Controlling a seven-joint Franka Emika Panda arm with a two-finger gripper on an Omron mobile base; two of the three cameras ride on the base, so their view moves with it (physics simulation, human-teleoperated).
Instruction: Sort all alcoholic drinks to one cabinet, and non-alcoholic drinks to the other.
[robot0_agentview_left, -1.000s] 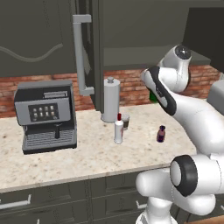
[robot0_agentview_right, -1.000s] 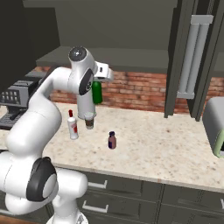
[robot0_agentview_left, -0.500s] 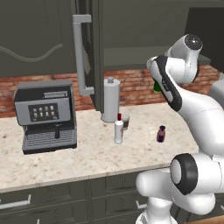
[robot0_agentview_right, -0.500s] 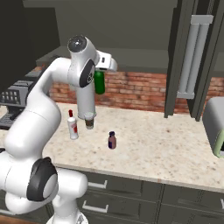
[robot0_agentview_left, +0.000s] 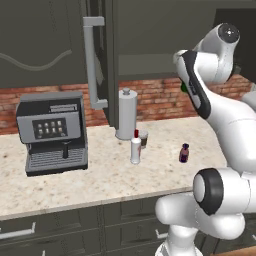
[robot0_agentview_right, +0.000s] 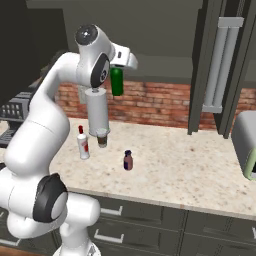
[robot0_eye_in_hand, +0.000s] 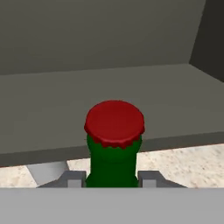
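the white jointed arm rears high, elbow bent, its gripper (robot0_agentview_right: 118, 67) raised before the open dark grey wall cabinet's shelf (robot0_eye_in_hand: 109, 87) and clamped on the slim dark-green glass bottle (robot0_agentview_right: 117, 81) with crimped red cap. below, on the speckled stone counter (robot0_agentview_right: 190, 170), stand the white red-capped bottle (robot0_agentview_right: 82, 142), brown-sleeved paper cup (robot0_agentview_right: 102, 137) and tiny purple bottle (robot0_agentview_right: 128, 160).
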